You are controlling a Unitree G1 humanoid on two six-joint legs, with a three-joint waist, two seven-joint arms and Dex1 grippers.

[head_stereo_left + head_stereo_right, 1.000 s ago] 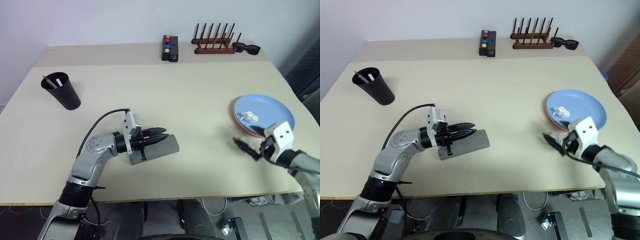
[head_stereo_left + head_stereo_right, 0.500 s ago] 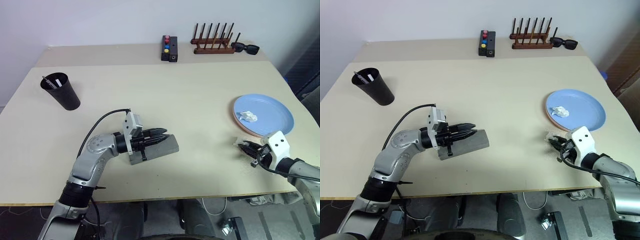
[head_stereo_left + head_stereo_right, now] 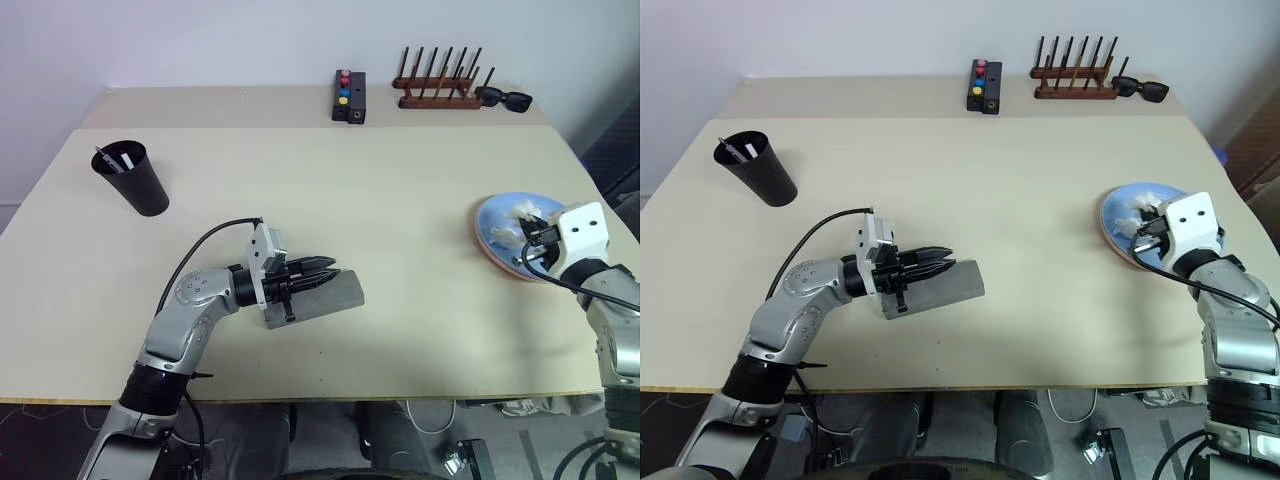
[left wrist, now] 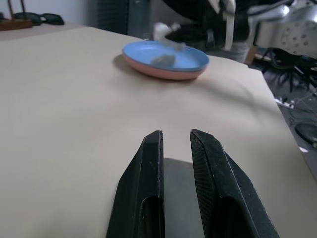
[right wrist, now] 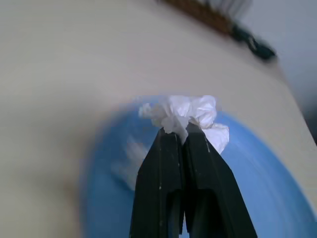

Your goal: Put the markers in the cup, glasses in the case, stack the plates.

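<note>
Over the blue plate (image 3: 1128, 232), at the right end of the counter (image 3: 1040, 190), the right gripper (image 5: 179, 130) is seen with its fingers pressed together on a crumpled white tissue (image 5: 188, 113). A second white scrap (image 3: 505, 237) appears to lie on the plate. The blue plate is stacked on the salmon pink plate (image 4: 158, 69), whose rim shows beneath it. The tissue is judged very light, soft and easily torn; a pinch at its bunched middle looks sufficient, and it could cling to the fingers on release.

Far to the left of the plates, near the counter's front edge, the grey case (image 3: 940, 287) lies with its lid shut. The left gripper (image 3: 949, 264) rests across its top, fingers (image 4: 148, 163) nearly together with a narrow gap, clamped on nothing visible. The case is judged light and soft-walled, with a matt, non-slip surface; the flap edge is the sensible hold.

Further left again, toward the back, the black cup (image 3: 133, 180) stands upright with the markers (image 3: 112, 160) inside. The spectacles are visible at the back of the counter, beside the wooden peg rack.
</note>
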